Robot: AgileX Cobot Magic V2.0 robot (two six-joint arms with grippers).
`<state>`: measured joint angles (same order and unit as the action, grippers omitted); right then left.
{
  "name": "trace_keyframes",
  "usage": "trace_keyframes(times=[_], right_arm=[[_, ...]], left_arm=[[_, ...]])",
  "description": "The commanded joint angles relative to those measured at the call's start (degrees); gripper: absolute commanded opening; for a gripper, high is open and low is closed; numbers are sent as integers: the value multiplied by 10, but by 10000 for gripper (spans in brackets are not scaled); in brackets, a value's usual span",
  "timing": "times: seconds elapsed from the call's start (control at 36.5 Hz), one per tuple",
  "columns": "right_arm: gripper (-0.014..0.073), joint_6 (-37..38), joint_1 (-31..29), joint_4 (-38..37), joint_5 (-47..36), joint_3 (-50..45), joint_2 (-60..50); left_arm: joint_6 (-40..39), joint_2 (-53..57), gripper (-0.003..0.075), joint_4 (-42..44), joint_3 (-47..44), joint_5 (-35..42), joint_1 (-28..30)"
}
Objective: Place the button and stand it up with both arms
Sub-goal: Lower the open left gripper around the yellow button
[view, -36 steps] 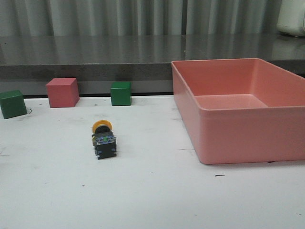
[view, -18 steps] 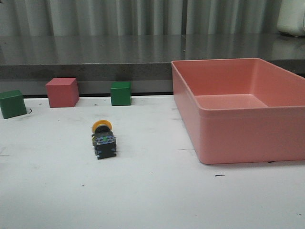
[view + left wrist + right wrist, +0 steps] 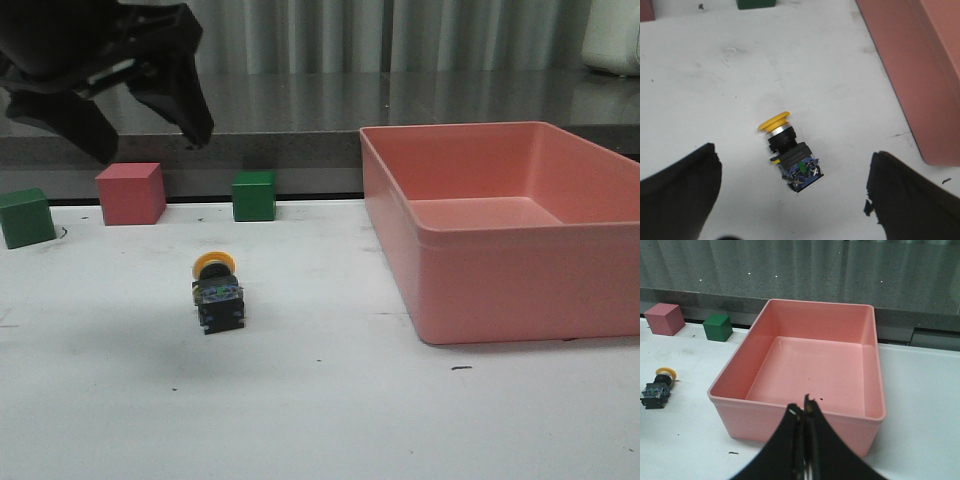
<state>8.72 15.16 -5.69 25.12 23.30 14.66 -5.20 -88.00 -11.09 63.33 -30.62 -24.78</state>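
The button (image 3: 217, 291) lies on its side on the white table, yellow cap toward the back, black body and bluish base toward the front. It also shows in the left wrist view (image 3: 790, 152) and the right wrist view (image 3: 659, 385). My left gripper (image 3: 150, 135) is open, high above the table, up and to the left of the button; in its wrist view the gripper (image 3: 792, 192) has its fingers wide apart on either side of the button, empty. My right gripper (image 3: 804, 412) is shut and empty, in front of the pink bin, and out of the front view.
A pink bin (image 3: 430, 230) stands at the right, empty. A pink cube (image 3: 131, 193) and two green cubes (image 3: 253, 195) (image 3: 26, 217) sit along the table's back edge. A dark counter runs behind.
My left gripper has come into the front view at the top left, above the cubes. The button has not moved.
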Motion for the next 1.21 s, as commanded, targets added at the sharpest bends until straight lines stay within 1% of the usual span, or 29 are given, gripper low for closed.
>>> trace_keyframes(times=[0.0,0.22,0.41,0.55,0.88,1.01,1.1,1.18], right_arm=[[-69,-6,-1,-11,-49,15,5],[-69,-6,-1,-11,-49,15,5],[-69,-6,-1,-11,-49,15,5],[-69,-6,-1,-11,-49,15,5],[-69,-6,-1,-11,-49,15,5],[-69,-6,-1,-11,-49,15,5],[-69,-6,-1,-11,-49,15,5],[-69,-6,-1,-11,-49,15,5]], left_arm=[[-42,-29,564,-14,62,-16,-5],[-83,-136,564,-12,160,-141,-5],[-136,-213,564,-12,239,-213,2],[-156,-255,564,-12,276,-261,11],[-156,-311,564,-25,322,-268,13],[-156,-319,559,-26,324,-273,13],[-156,-319,511,-26,324,-274,13],[-156,-319,419,-26,324,-276,13]])
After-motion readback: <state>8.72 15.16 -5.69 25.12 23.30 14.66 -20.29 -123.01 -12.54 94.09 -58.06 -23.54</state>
